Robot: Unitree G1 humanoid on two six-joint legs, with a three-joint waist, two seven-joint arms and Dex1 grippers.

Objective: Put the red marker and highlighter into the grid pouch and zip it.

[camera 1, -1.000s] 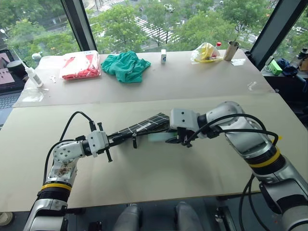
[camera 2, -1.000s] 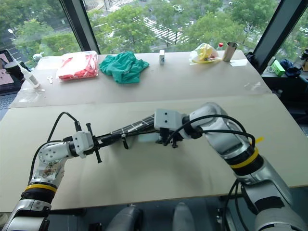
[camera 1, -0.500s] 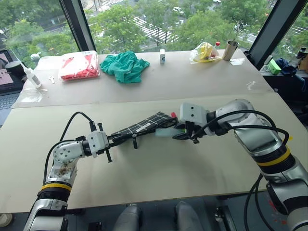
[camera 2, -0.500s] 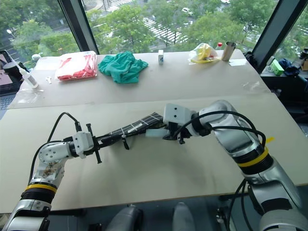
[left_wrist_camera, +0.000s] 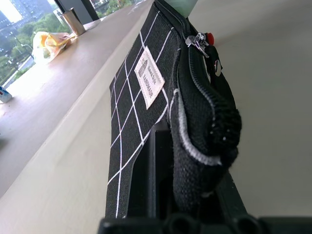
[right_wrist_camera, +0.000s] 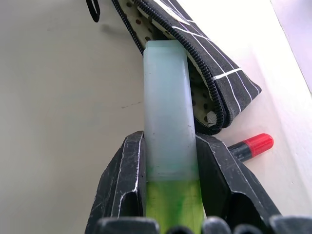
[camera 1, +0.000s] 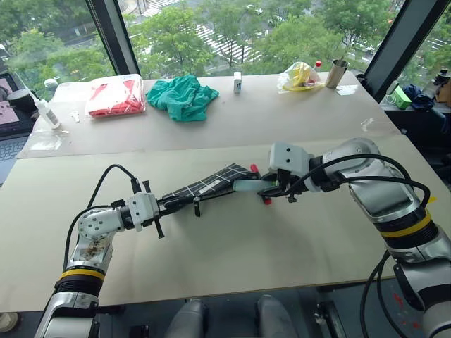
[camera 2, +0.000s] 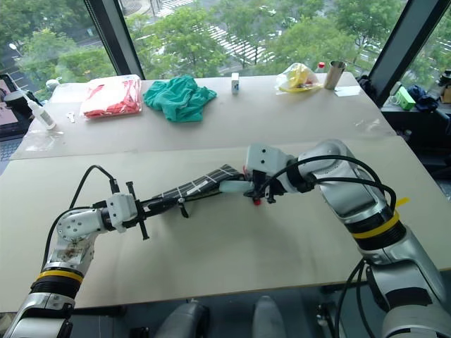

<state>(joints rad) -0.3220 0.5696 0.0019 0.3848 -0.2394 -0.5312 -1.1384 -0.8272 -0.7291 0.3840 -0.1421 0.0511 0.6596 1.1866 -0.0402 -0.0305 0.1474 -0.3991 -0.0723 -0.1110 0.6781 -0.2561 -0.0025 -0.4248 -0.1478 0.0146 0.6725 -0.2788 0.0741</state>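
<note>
My right gripper (right_wrist_camera: 170,195), clamping the highlighter (right_wrist_camera: 168,107), has backed right from the pouch (camera 1: 211,184) mouth, so insertion remains.

Black white-gridded pouch (camera 1: 211,184) — pale, lime-ended highlighter (right_wrist_camera: 168,126) — red-capped marker (right_wrist_camera: 251,146)

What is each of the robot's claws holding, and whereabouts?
Right gripper pinches the highlighter near its green end; left gripper clamps one end of the grid pouch.
</note>
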